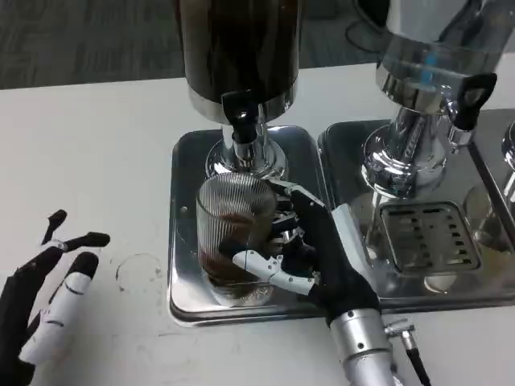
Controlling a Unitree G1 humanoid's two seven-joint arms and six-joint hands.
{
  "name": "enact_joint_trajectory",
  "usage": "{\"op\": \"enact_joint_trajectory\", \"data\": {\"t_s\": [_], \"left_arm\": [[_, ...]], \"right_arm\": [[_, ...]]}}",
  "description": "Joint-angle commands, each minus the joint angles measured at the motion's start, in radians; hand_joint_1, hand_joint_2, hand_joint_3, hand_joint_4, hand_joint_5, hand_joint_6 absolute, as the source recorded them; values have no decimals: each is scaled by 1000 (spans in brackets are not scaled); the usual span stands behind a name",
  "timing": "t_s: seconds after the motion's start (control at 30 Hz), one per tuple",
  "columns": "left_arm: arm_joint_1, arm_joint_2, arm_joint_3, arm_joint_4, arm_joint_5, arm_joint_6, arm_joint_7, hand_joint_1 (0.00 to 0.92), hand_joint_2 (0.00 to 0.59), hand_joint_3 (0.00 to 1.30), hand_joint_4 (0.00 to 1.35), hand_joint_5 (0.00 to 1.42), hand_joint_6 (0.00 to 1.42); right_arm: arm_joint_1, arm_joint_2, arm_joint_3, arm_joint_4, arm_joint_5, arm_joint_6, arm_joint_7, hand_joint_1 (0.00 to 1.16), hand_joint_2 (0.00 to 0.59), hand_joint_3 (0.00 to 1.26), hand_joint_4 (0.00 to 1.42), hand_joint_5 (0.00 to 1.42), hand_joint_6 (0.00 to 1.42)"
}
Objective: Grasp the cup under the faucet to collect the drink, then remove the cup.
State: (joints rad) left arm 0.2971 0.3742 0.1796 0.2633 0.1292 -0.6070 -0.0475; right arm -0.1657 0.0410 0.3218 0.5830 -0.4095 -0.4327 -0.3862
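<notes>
The right hand (310,249) wraps around a ribbed clear glass cup (233,233), its thumb lying across the near face of the glass low down and its fingers (283,225) curled against the far right side, so the cup is gripped between them. The cup stands upright on the steel drip tray (187,241) that spreads out beneath and to the left of this hand, and a little dark drink sits in its bottom. Directly above the cup, just beyond the hand's fingertips, hangs the faucet (240,129) with its black tap lever, fixed to the chrome base of the dark drink dispenser (241,48). To the right of the hand, past the silver right forearm (366,346), a second tray carries a slotted grate (426,233) and a second dispenser (426,88) with a clear body and its own black lever. The left hand (48,297) rests well away from the cup, low over the white table (88,161) at the near left, holding nothing, its fingers spread apart and pointing up and to the right. Just right of that hand's fingertips, between it and the tray's edge, a faint ring-shaped mark (138,272) shows on the tabletop.
</notes>
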Motion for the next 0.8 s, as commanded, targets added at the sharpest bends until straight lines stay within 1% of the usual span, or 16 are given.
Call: {"op": "enact_joint_trajectory", "data": {"t_s": [0.03,0.27,0.37,0.43,0.5,0.63,0.7,0.8], "left_arm": [[-12,6,-3,18,-21,-16,-25,0,220,403,20,133,0],[-14,5,-2,23,-19,-14,-31,0,219,401,17,133,0],[-15,5,-4,25,-18,-15,-33,0,218,400,16,133,0],[-18,7,-4,30,-18,-16,-36,0,218,400,16,133,0],[-21,7,-5,32,-19,-15,-40,0,218,400,16,133,0],[-22,5,-6,36,-17,-20,-42,0,217,385,8,133,0],[-20,2,-4,37,-16,-24,-37,0,217,372,0,133,0],[-19,4,-3,42,-17,-28,-41,0,217,368,0,136,0]], "right_arm": [[6,7,0,12,-8,-11,-11,915,179,406,505,701,1009],[6,9,-7,16,-3,-19,-20,913,178,408,514,701,1037],[10,13,-15,17,11,-29,-21,914,179,409,514,701,1039],[11,12,-14,15,2,-35,-33,917,180,419,513,717,1045],[12,7,-9,9,-22,-34,-55,918,180,422,513,719,1059],[21,16,-19,13,-9,-56,-61,919,180,422,526,719,1078],[23,16,-18,10,-12,-63,-62,919,180,416,530,726,1081],[28,15,-16,5,-33,-72,-93,919,181,414,531,734,1096]]}}
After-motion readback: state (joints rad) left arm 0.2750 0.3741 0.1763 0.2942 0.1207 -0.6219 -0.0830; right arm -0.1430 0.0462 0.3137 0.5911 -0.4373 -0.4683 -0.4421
